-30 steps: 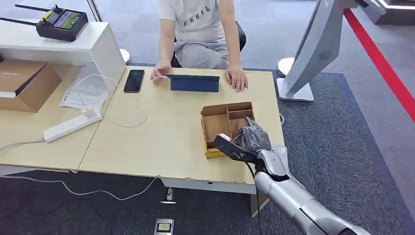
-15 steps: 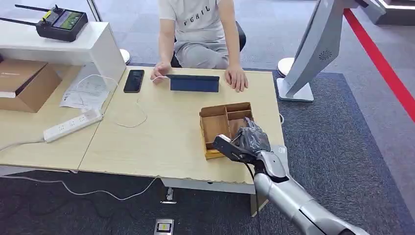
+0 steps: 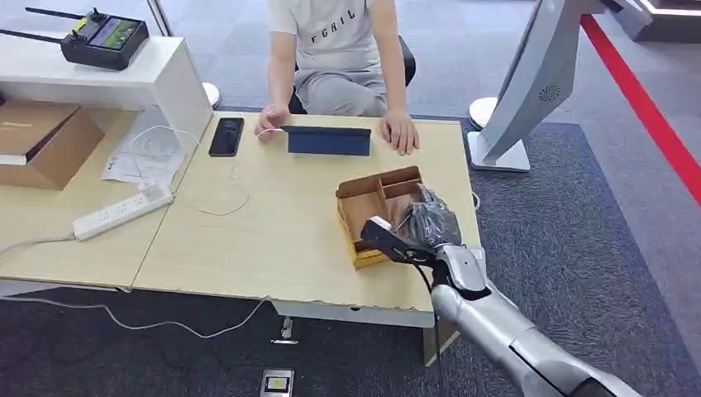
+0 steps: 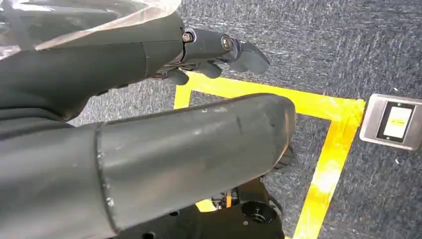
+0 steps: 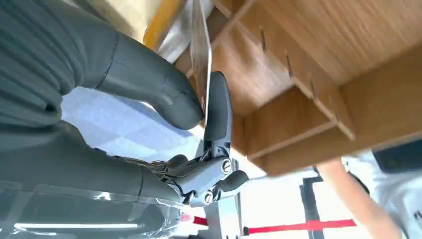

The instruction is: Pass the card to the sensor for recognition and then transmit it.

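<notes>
Head view: a brown wooden divided box [image 3: 376, 203] sits on the pale wooden table [image 3: 273, 231], near its right edge — what its compartments hold cannot be made out. The right hand [image 3: 409, 231] hovers over the box, a small pale card edge at its thumb.

Left wrist view: the left hand [image 4: 214, 55] hangs over dark carpet, fingers open, holding nothing.

Right wrist view: thumb and a dark finger [image 5: 216, 107] pinch a thin, shiny, grey-edged card [image 5: 200, 59] — seen edge-on above the box's compartments.
</notes>
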Controlling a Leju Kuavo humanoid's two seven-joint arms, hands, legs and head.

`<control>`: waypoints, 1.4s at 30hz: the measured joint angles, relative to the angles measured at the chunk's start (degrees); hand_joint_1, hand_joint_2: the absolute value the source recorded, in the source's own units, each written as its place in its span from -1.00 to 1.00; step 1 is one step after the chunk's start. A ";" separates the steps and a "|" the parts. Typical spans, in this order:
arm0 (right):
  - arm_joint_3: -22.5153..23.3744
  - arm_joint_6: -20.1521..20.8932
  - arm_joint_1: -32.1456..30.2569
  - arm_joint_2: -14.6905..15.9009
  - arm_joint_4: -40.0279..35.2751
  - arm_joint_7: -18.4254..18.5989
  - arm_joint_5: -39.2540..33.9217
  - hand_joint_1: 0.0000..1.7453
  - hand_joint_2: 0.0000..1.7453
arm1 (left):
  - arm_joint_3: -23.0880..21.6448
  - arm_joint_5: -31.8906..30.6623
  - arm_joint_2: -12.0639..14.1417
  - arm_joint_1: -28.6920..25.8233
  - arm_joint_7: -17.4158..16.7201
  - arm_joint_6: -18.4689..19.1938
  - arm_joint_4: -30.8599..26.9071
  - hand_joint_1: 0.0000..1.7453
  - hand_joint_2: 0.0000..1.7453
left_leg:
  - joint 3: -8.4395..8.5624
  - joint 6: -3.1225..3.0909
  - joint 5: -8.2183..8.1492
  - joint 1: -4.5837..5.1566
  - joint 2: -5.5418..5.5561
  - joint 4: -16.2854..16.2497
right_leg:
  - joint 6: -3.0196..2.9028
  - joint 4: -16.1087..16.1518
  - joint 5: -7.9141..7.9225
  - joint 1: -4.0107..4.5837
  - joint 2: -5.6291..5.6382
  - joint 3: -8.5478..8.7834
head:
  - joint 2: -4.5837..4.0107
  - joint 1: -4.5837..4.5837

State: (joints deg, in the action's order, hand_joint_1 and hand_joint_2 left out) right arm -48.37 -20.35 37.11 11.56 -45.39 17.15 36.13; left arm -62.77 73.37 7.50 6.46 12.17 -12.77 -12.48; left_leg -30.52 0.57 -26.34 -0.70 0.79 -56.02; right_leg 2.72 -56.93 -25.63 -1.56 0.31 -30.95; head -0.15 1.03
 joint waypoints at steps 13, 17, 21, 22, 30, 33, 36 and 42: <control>0.17 0.94 -0.40 3.17 -7.78 2.45 2.88 1.00 1.00 | 0.00 -0.77 0.00 0.67 -0.06 0.48 0.00 -1.00 -1.00 | 0.00 0.00 0.00 0.00 0.01 0.00 | 0.00 0.00 0.00 0.00 0.00 -0.01 | 0.00 0.00; 0.57 1.71 -0.93 3.50 -9.34 2.65 3.70 1.00 1.00 | 0.00 -0.68 0.00 0.52 -0.04 0.37 0.00 -1.00 -1.00 | 0.00 0.00 0.00 0.00 0.01 0.00 | 0.00 0.00 0.00 0.00 0.00 -0.01 | 0.00 0.00; 1.42 2.01 -1.65 3.89 -11.13 2.98 4.46 1.00 1.00 | 0.00 -0.66 -0.04 0.22 -0.02 0.31 0.00 -1.00 -1.00 | -0.01 0.00 0.00 0.00 0.01 0.00 | 0.00 0.00 0.00 0.00 0.00 -0.02 | 0.00 0.00; 1.60 2.01 -1.72 3.98 -11.50 3.06 4.68 1.00 1.00 | 0.00 -0.66 -0.04 0.18 0.02 0.31 0.00 -1.00 -1.00 | -0.01 0.00 0.00 0.00 0.01 0.00 | 0.00 0.00 0.00 0.00 0.00 -0.02 | 0.00 0.00; 3.84 2.93 -0.89 4.85 -17.13 4.50 8.79 1.00 1.00 | -0.09 -1.09 -0.07 0.35 0.09 0.48 -0.02 -1.00 -1.00 | 0.00 0.00 0.00 0.00 0.00 0.00 | 0.00 0.00 0.00 0.00 0.00 -0.02 | 0.00 0.00; 4.61 3.37 -0.42 5.03 -18.89 4.81 9.38 1.00 1.00 | -0.09 -1.09 -0.07 0.46 0.09 0.48 -0.02 -1.00 -1.00 | -0.01 0.00 0.00 0.00 0.01 0.00 | 0.00 0.00 0.00 0.00 0.00 -0.01 | 0.00 0.00; 4.85 3.87 0.06 5.14 -20.37 4.81 10.91 1.00 1.00 | -0.17 -1.57 -0.07 0.51 0.05 0.57 -0.04 -1.00 -1.00 | -0.02 0.00 0.00 0.00 0.01 0.00 | 0.00 0.00 0.00 0.00 0.00 -0.01 | 0.00 0.00; 4.13 9.91 6.74 3.96 -20.57 5.51 14.19 1.00 1.00 | -0.46 -2.36 -0.15 0.70 -0.70 0.72 -0.07 -1.00 -1.00 | -0.04 0.00 0.00 0.00 -0.04 0.00 | -0.01 -0.01 0.01 0.00 0.03 -0.03 | 0.00 0.00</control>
State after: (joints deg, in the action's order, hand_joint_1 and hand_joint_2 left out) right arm -44.24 -10.44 43.85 15.52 -65.96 22.67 50.32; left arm -63.23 71.01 7.34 7.16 11.47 -12.04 -12.55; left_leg -30.56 0.58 -26.33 -0.69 0.76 -56.02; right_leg 2.71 -56.94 -25.62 -1.56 0.34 -30.98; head -0.15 1.03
